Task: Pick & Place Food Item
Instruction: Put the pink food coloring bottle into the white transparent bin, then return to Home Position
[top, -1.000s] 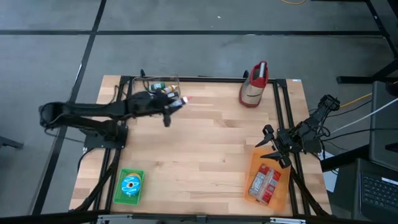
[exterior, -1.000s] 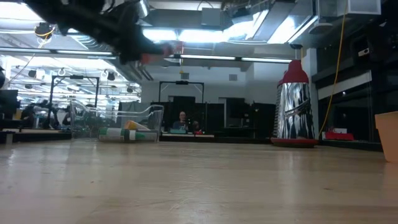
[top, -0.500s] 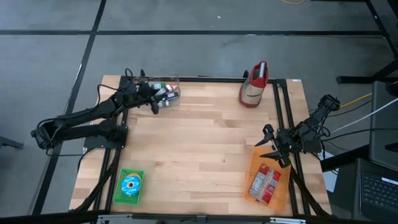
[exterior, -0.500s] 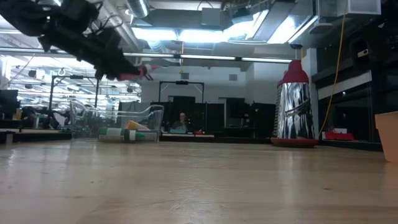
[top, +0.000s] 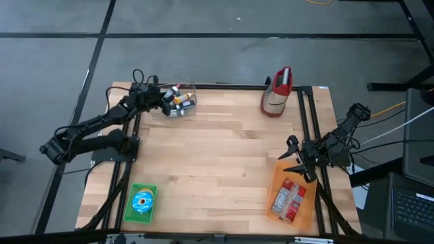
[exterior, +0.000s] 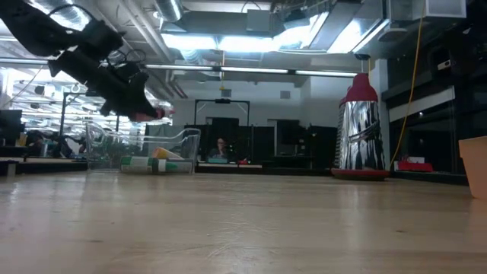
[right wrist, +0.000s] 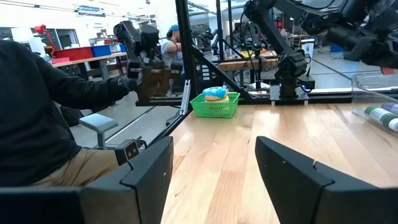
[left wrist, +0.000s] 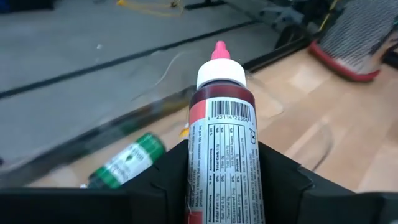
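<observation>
The left gripper [top: 165,97] holds a small red bottle [left wrist: 221,149] between its fingers, hovering over the clear bin [top: 188,110] at the table's far left corner. The bottle's long axis runs straight out from the gripper, pink cap forward (label upward in the left wrist view). That view shows a green bottle [left wrist: 124,165] lying below; the low view shows the height above the bin. The right gripper [top: 293,157], fingers spread wide and empty, waits near the orange tray [top: 305,210].

A pale wooden table [top: 217,156] stands on a grey floor [top: 224,57] crossed by dark lines. Beyond it, ceiling light strips [exterior: 251,42] illuminate an open workshop with benches and a seated person [exterior: 221,148] far behind.
</observation>
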Controlling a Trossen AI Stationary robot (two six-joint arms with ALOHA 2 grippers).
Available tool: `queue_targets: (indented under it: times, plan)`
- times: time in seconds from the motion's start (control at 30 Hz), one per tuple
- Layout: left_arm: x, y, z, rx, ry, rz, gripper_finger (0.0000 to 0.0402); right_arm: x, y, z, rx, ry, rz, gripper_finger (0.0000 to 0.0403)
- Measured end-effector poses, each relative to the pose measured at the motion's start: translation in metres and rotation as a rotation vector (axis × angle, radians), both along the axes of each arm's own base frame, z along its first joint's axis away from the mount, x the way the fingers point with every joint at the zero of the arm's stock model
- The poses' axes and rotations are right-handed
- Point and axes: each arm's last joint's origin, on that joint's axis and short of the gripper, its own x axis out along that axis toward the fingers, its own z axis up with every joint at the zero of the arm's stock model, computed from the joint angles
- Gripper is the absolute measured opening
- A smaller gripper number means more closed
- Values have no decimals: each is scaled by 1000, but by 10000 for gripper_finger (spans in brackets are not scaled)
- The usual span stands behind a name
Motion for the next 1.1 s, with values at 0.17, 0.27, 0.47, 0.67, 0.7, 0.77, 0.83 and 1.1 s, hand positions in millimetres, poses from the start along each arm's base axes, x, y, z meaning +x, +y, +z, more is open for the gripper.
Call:
queue_targets:
  times: [0.17, 0.27, 0.47, 0.67, 0.7, 0.77, 0.83, 1.1]
  plan:
    - [1, 5, -10, -51, 34, 8, 157, 0, 0, 0, 0, 0, 0, 230]
    - [3, 6, -9, -49, 6, -33, 166, 0, 0, 0, -1, 0, 0, 230]
    - [5, 7, -1, 8, -58, -72, 193, 0, 0, 0, 0, 0, 0, 230]
    - [8, 5, 7, 44, -122, -148, 226, 0, 0, 0, 1, 0, 0, 230]
    - [8, 4, 11, 58, -162, -190, 229, 0, 0, 0, 1, 1, 1, 230]
    - [9, 2, 22, 98, -251, -270, 232, 0, 0, 0, 3, 1, 1, 230]
    - [9, -3, 36, 151, -349, -332, 232, 0, 0, 0, 3, 1, 0, 230]
    - [-1, -40, 77, 284, -578, -485, 228, -3, 2, 14, 10, -152, 119, 230]
